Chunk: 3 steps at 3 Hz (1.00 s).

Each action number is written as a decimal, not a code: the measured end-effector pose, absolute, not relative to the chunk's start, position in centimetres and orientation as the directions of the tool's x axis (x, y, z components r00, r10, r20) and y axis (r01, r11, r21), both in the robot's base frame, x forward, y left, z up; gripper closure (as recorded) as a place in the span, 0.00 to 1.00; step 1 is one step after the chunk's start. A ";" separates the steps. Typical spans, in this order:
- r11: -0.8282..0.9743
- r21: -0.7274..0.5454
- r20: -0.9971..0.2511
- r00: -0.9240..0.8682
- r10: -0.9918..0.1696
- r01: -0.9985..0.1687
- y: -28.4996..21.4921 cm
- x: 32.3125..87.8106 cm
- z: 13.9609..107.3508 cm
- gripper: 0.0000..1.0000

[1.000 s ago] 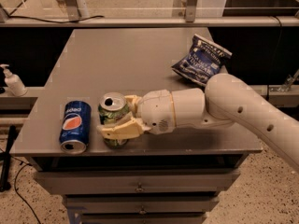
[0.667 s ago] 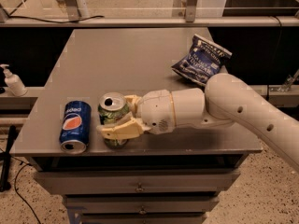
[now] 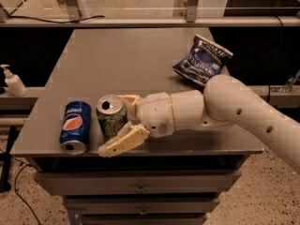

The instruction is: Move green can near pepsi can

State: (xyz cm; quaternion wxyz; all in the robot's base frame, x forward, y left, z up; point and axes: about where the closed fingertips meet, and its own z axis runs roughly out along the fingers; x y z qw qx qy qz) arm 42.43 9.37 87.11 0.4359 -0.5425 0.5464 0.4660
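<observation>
The green can stands upright near the table's front left, silver top with its opening showing. The pepsi can lies on its side just left of it, with a small gap between them. My gripper comes in from the right and is open around the green can. The near finger lies in front of the can, away from its side. The far finger shows behind the can. The can rests on the table.
A blue chip bag lies at the back right of the grey table. My white arm spans the front right. A soap bottle stands on a ledge to the left. Drawers sit under the table front.
The near finger has swung down and away from the green can's front, so the gripper has opened. The can and the pepsi can have stayed where they were.
</observation>
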 end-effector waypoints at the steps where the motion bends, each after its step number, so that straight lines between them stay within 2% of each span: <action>1: -0.023 0.034 -0.981 -0.029 -0.192 -0.999 9.4 42.4 87.0 0.00; 3: 0.107 -0.065 -0.959 0.032 -0.283 -0.992 3.1 47.8 89.5 0.00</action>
